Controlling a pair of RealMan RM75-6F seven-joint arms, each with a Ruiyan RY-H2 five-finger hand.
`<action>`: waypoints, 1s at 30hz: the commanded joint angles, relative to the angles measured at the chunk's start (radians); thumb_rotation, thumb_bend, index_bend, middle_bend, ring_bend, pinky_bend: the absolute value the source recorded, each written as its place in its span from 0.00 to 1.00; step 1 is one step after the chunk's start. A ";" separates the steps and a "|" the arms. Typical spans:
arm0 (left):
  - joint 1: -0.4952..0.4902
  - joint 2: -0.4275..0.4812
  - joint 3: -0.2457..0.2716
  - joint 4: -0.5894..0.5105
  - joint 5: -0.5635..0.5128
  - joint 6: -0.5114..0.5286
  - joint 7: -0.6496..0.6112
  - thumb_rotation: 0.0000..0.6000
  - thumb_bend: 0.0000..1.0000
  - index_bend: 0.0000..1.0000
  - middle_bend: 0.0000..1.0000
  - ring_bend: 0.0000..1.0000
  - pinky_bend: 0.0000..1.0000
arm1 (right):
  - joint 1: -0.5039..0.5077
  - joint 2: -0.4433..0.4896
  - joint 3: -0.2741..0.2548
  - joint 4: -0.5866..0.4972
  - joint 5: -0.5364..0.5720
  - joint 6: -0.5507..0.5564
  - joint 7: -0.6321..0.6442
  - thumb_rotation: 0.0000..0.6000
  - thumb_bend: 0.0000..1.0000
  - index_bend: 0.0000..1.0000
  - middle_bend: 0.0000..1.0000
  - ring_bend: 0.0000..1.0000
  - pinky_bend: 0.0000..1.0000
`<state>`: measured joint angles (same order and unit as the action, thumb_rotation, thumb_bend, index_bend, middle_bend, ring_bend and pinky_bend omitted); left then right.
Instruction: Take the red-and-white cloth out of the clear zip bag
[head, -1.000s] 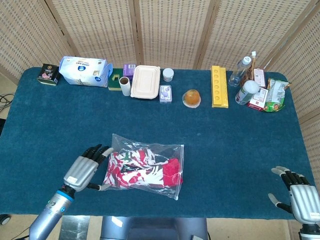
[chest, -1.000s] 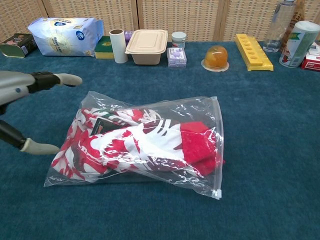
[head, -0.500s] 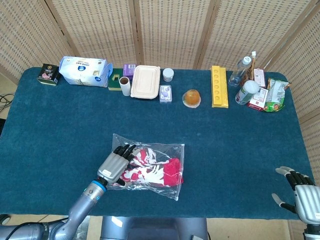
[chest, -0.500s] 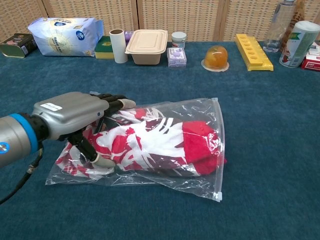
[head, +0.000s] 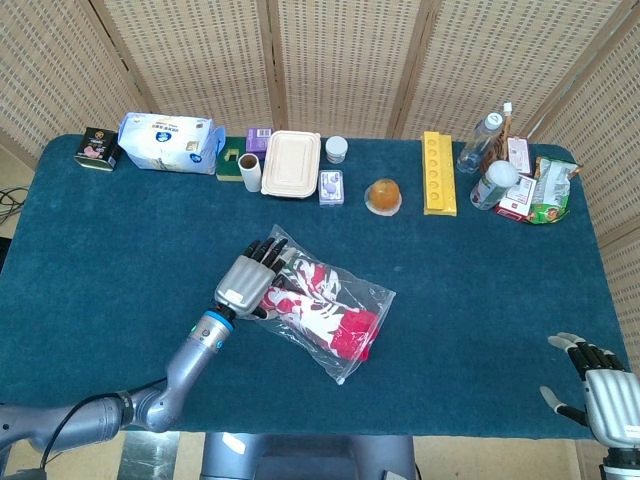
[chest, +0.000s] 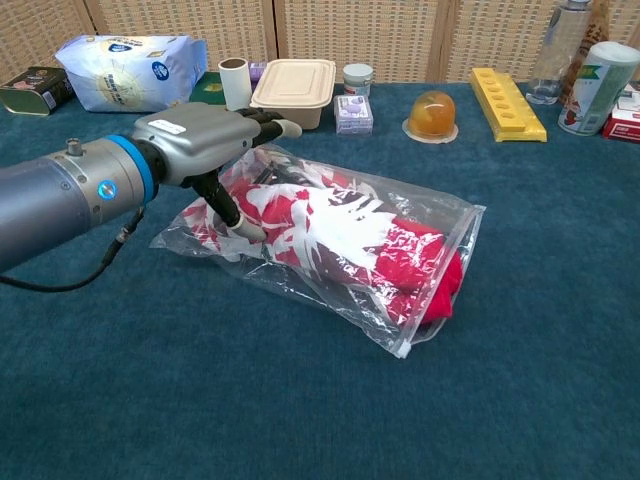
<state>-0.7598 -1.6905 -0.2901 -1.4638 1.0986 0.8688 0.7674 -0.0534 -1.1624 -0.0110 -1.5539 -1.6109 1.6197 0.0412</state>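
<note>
The clear zip bag lies slantwise in the middle of the blue table, its zip end toward the front right. Inside it sits the bunched red-and-white cloth. My left hand grips the bag's far-left end, fingers over the top and thumb against the side. In the chest view the left hand holds that end of the bag slightly raised, and the cloth fills most of it. My right hand hovers at the table's front right corner, fingers spread, holding nothing.
Along the back edge stand a tissue pack, a dark tin, a beige lunch box, an orange fruit, a yellow tray, bottles and snack packs.
My left hand came down on the bag's left end and swung it away from me and to the right. The bag now lies diagonally. The right hand barely moved.
</note>
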 joint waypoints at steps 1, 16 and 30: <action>-0.036 0.092 -0.030 -0.056 -0.034 -0.106 -0.105 0.88 0.02 0.00 0.00 0.00 0.11 | -0.007 0.005 0.001 -0.014 0.000 0.010 -0.015 1.00 0.25 0.25 0.26 0.32 0.30; -0.104 0.322 -0.012 -0.217 0.117 -0.317 -0.399 0.86 0.02 0.00 0.00 0.00 0.09 | -0.016 0.017 0.005 -0.027 -0.005 0.024 -0.022 1.00 0.25 0.25 0.26 0.32 0.30; -0.367 0.110 0.062 0.041 -0.022 -0.416 -0.280 0.87 0.01 0.00 0.00 0.00 0.09 | -0.039 0.031 0.011 -0.034 0.008 0.054 0.000 1.00 0.25 0.25 0.26 0.32 0.31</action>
<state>-1.0638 -1.5116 -0.2568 -1.4965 1.1378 0.4732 0.4429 -0.0923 -1.1317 0.0002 -1.5876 -1.6031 1.6733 0.0412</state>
